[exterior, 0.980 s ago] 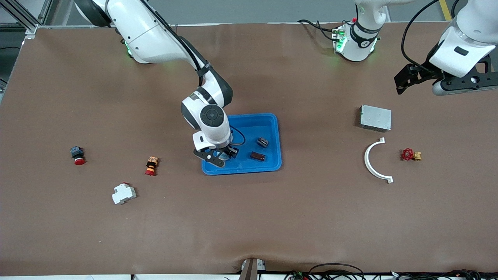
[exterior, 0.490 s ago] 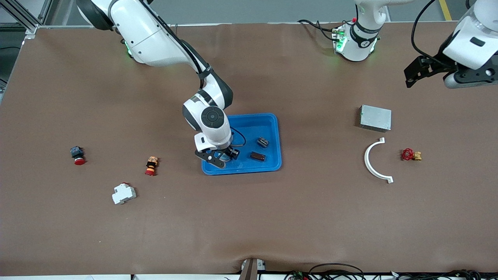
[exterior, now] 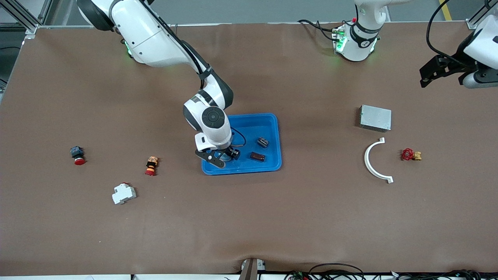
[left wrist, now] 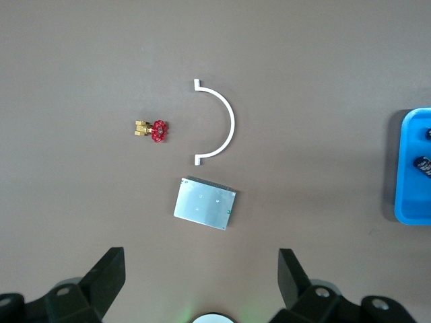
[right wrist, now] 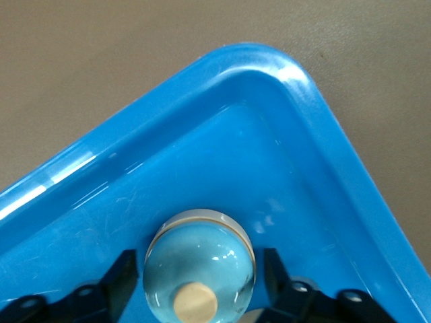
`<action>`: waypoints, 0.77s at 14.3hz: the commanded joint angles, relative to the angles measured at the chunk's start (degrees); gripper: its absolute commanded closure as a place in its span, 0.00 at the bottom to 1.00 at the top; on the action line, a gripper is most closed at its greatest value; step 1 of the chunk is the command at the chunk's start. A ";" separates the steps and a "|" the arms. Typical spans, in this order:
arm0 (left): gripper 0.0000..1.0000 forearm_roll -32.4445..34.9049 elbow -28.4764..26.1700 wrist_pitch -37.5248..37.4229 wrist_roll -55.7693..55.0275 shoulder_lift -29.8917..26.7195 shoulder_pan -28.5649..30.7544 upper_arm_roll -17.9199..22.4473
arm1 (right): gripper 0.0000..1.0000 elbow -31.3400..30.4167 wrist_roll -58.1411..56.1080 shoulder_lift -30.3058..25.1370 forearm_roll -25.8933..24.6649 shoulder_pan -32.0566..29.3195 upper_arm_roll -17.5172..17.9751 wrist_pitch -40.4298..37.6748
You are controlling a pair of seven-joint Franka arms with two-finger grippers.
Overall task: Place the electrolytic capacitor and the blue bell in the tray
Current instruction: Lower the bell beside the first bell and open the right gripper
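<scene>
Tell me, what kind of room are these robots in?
Probably a robot test lab: two white arms work at a brown-covered table scattered with small industrial parts, like a red valve and a breaker, near a blue tray.

A wide table (exterior: 272,217) covered in matte brown sheeting fills the scene under even, soft light. Grey floor shows along its upper edge, with aluminium frame posts (exterior: 23,15) at both corners and black cables (exterior: 334,270) trailing along the lower edge.
</scene>
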 commanded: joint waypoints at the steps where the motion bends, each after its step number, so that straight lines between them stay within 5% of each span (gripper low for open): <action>1: 0.00 -1.27 0.66 -1.05 1.13 -0.62 0.43 -0.27 | 0.00 1.74 2.57 0.76 -1.60 1.00 -0.41 0.02; 4: 0.00 -1.27 -0.31 0.35 1.22 -0.79 -2.46 1.64 | 0.00 3.77 3.01 -0.20 -1.34 0.65 -0.32 -2.69; 6: 0.00 -1.27 -0.31 0.71 1.22 -0.71 -9.13 9.10 | 0.00 5.86 2.40 -2.30 -1.08 0.21 -0.15 -8.30; 11: 0.00 -2.49 -0.05 0.62 0.17 -0.18 -9.59 8.26 | 0.00 7.64 -8.73 -9.33 -0.72 -3.38 -0.15 -20.86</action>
